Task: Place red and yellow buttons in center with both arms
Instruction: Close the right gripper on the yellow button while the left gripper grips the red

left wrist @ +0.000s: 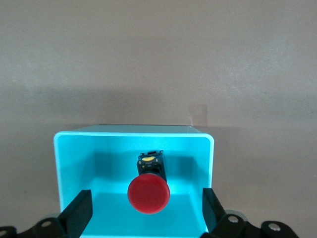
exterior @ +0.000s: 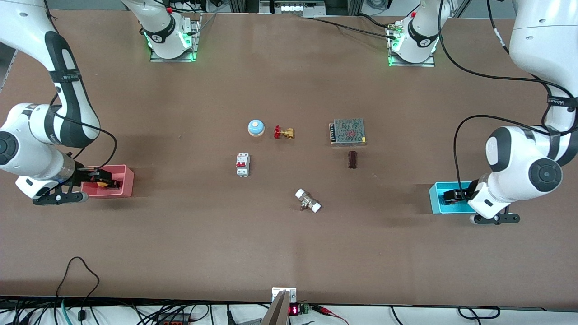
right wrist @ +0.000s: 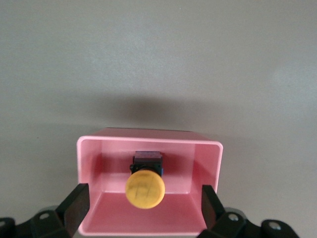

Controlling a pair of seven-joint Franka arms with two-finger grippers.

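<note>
The red button (left wrist: 148, 192) lies in the cyan bin (left wrist: 133, 131) with its round cap facing the left wrist camera. My left gripper (left wrist: 147, 215) is open just over that bin (exterior: 437, 198), one finger on each side of the cap and not touching it. The red button is hidden in the front view. The yellow button (right wrist: 144, 189) lies in the pink bin (right wrist: 148, 141). My right gripper (right wrist: 143, 210) is open over that bin (exterior: 123, 180), its fingers (right wrist: 77, 206) wide of the cap. The yellow cap (exterior: 102, 183) shows between the right gripper's fingers in the front view.
On the brown tabletop's middle lie a blue bell (exterior: 255, 127), a red-handled brass valve (exterior: 283, 132), a mesh-topped metal box (exterior: 347, 132), a dark brown cylinder (exterior: 352, 159), a white and red breaker (exterior: 242, 164) and a white-ended fitting (exterior: 308, 201).
</note>
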